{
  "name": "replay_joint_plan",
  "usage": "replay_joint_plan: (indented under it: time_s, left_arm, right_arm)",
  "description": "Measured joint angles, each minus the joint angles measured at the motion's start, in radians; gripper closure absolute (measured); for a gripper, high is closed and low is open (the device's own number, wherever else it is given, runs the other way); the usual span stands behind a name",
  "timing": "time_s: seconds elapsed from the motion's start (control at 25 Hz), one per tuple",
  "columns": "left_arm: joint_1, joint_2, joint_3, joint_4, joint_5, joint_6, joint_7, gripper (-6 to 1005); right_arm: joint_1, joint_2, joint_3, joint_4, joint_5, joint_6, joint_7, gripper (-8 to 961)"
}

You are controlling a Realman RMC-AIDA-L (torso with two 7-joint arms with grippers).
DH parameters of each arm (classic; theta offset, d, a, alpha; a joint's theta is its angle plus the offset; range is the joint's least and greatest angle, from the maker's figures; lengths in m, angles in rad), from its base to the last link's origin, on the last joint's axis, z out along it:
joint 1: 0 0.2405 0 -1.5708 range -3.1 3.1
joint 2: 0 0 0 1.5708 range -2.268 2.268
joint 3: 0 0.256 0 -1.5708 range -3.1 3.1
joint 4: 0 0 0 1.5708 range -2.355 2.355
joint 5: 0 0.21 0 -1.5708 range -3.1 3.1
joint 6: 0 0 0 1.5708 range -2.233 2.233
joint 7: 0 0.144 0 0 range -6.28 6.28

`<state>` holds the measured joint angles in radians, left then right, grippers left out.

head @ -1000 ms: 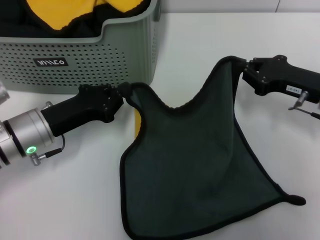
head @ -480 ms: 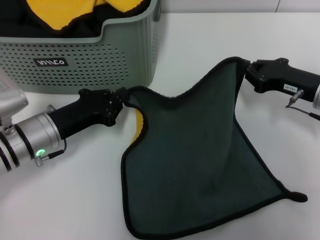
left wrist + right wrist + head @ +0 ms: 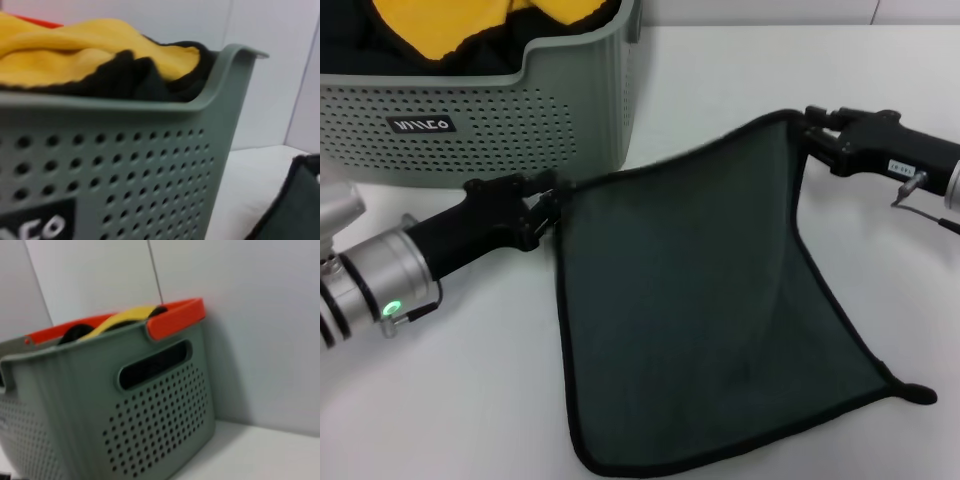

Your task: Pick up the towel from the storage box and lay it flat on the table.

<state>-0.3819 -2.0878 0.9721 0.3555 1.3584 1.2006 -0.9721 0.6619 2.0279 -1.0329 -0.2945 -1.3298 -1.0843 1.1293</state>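
Spanning the middle of the head view, the towel (image 3: 700,320) lies green face up on the counter (image 3: 450,400), clear of the storage box (image 3: 520,120) in the upper left of the frame. Its upper edge runs taut on a slant from centre left up to upper right, being let go at both ends. The left hand (image 3: 548,203) is opening to release the left corner, just below the box wall. The right hand (image 3: 810,135) is opening to release the opposite corner at the upper right. Each hand sits at its own end of that edge, so neither is nearer; the cloth hangs away from both towards the bottom of the frame.

The lower portion rests on the counter, with one corner curled at the lower right. The upper edge appears slightly raised. Judgement: the layout is nearly complete; what remains is to finish releasing that edge. Open counter lies right of the box. The box corner sits close to the left hand and is the one obstruction. A second yellow-and-black cloth (image 3: 450,30) remains in the box.
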Motion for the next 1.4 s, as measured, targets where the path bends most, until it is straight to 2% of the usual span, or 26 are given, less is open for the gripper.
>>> replay_joint_plan:
  time_s: [0.04,0.2,0.4,0.52,0.68,0.76,0.8,0.92,1.0,1.04,1.08,1.16,1.28,1.4]
  left_arm:
    - [0.008,0.0,0.0,0.0,-0.006,0.0,0.0,883]
    - [0.036,0.0,-0.001,0.001,-0.022,0.005,0.0,724]
    - [0.064,0.0,-0.001,0.017,-0.031,0.012,0.0,529]
    - [0.066,0.001,-0.001,0.025,-0.034,0.031,0.0,411]
    - [0.076,0.008,-0.001,0.031,-0.036,0.084,-0.008,252]
    - [0.094,0.015,-0.001,0.046,-0.036,0.139,-0.025,217]
    - [0.105,0.02,-0.001,0.056,-0.035,0.176,-0.035,200]
    - [0.127,0.03,-0.001,0.081,-0.034,0.283,-0.056,165]
    - [0.136,0.035,0.0,0.095,-0.042,0.436,-0.051,166]
    - [0.133,0.037,0.005,0.103,-0.04,0.554,-0.034,166]
    - [0.133,0.037,0.005,0.103,-0.04,0.554,-0.034,166]
    - [0.127,0.035,0.01,0.119,-0.029,0.662,-0.009,166]
    - [0.096,0.022,0.011,0.144,0.016,0.772,0.034,167]
    - [0.061,0.018,0.012,0.145,0.058,0.789,0.036,167]
  right_arm:
    - [-0.004,0.0,0.002,-0.006,0.011,-0.004,-0.001,803]
    - [-0.049,-0.001,0.005,-0.04,0.072,-0.048,-0.008,728]
    - [-0.073,-0.01,-0.004,-0.062,0.076,-0.033,0.046,496]
    - [-0.085,-0.007,-0.009,-0.075,0.072,-0.04,0.036,379]
    - [-0.122,-0.001,-0.007,-0.113,0.076,-0.164,-0.027,229]
    - [-0.131,-0.003,-0.006,-0.123,0.078,-0.215,-0.038,160]
    - [-0.139,-0.009,-0.008,-0.145,0.081,-0.3,-0.047,162]
    - [-0.153,-0.018,-0.013,-0.198,0.07,-0.438,-0.048,169]
    - [-0.162,-0.024,-0.015,-0.242,0.045,-0.553,-0.049,171]
    - [-0.165,-0.028,-0.015,-0.271,0.021,-0.631,-0.052,171]
    - [-0.165,-0.029,-0.015,-0.283,0.01,-0.667,-0.054,171]
    - [-0.163,-0.035,-0.015,-0.334,-0.046,-0.807,-0.063,172]
    - [-0.164,-0.04,-0.013,-0.379,-0.097,-0.914,-0.07,172]
    - [-0.164,-0.037,-0.012,-0.385,-0.122,-0.944,-0.09,172]
